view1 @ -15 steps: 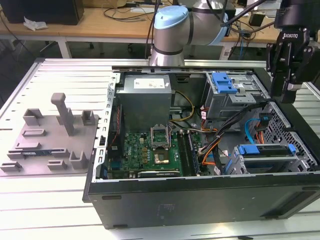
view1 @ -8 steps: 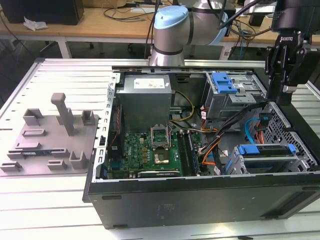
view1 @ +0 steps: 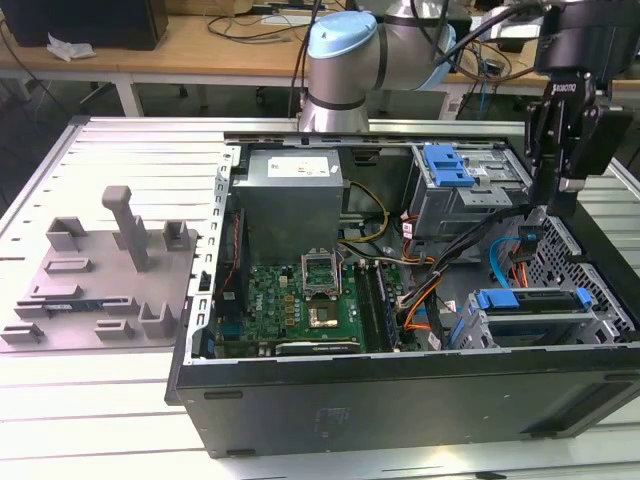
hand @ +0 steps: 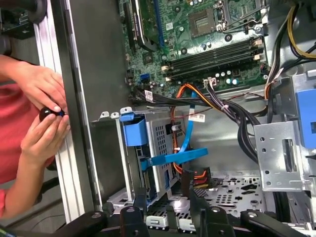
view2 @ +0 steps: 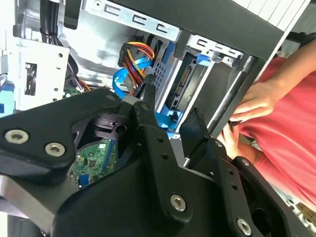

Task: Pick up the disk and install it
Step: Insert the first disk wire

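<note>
Shows the gripper [view1: 552, 205] hanging empty, fingers spread wide, above an open computer case [view1: 400, 400]. Finds the disk [view1: 530, 305] just below the fingertips, seated in a grey drive cage [view1: 600, 318], blue carrier bracket uppermost.

Cables [view1: 497, 243], seemingly, between gripper [view1: 541, 213] and cage [view1: 535, 322]

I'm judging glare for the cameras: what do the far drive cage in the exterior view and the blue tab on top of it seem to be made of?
The drive cage looks like bare sheet metal: dull grey, folded, with punched slots. The blue tab is probably moulded plastic: uniform bright blue, faint sheen.
</note>
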Controlling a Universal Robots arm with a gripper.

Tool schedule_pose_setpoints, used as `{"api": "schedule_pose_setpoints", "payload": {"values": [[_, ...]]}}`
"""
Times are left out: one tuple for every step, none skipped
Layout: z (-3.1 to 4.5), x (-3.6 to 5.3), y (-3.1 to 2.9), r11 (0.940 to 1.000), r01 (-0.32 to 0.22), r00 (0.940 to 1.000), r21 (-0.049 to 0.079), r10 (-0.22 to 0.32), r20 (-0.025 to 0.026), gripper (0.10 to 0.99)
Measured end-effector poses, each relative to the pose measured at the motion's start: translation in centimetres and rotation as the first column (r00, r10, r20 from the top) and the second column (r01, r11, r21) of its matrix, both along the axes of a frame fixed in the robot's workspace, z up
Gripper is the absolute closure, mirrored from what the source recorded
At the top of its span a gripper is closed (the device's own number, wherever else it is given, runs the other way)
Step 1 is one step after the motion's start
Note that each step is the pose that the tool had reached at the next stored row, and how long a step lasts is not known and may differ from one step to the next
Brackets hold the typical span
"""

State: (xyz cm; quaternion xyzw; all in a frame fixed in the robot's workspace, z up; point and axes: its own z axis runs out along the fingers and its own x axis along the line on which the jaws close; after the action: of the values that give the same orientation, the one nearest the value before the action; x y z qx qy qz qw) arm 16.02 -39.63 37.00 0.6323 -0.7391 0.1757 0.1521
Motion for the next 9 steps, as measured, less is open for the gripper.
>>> {"api": "schedule_pose_setpoints", "payload": {"values": [[-0.28, 0.0, 0.0, 1.0, 0.0, 1.0, 0.0, 0.0, 0.0, 0.612], [-0.52, 0.0, 0.0, 1.0, 0.001, 1.0, 0.0, -0.001, 0.0, 0.612], [-0.72, 0.0, 0.0, 1.0, 0.001, 1.0, 0.0, -0.001, 0.0, 0.612], [-0.99, 0.0, 0.04, 1.0, 0.002, 1.0, -0.001, -0.002, 0.0, 0.612], [-1.17, -0.01, 0.32, 1.0, 0.002, 1.0, -0.004, -0.002, 0.0, 0.612], [-1.33, -0.02, 0.76, 1.0, 0.001, 1.0, -0.009, -0.001, 0.0, 0.612], [-1.49, -0.03, 1.02, 0.9999, 0.002, 1.0, -0.015, -0.002, 0.0001, 0.612], [-1.73, -0.03, 1.06, 0.9998, 0.002, 1.0, -0.02, -0.002, 0.0002, 0.612], [-1.94, -0.03, 1.06, 0.9998, 0.002, 1.0, -0.021, -0.002, 0.0004, 0.612]]}}
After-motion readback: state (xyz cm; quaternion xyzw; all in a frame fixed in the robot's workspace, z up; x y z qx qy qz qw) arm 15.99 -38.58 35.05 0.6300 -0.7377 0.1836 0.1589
